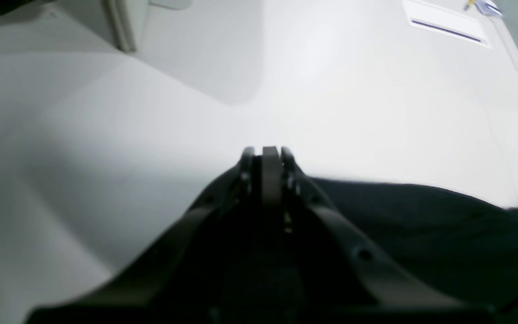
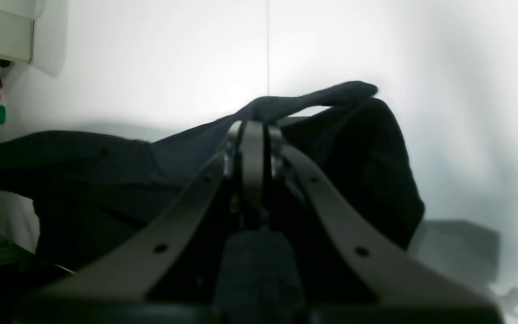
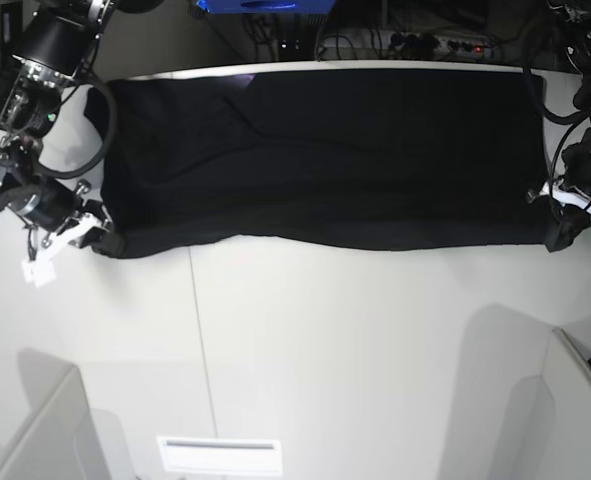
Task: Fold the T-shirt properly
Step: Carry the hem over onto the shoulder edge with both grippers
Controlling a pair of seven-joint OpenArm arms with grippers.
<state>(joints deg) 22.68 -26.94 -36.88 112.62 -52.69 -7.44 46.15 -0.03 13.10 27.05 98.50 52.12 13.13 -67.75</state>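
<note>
Across the far half of the white table (image 3: 325, 330), the black T-shirt (image 3: 325, 160) lies stretched wide, its near edge running between both arms. The right gripper (image 2: 254, 128) is clamped on a bunched corner of cloth. The left gripper (image 1: 268, 155) has its jaws pressed together at the opposite corner, cloth trailing beside it.

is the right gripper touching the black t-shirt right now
Touching. In the right wrist view the right gripper is closed on a raised fold of the T-shirt, with cloth draped over its tip.
</note>
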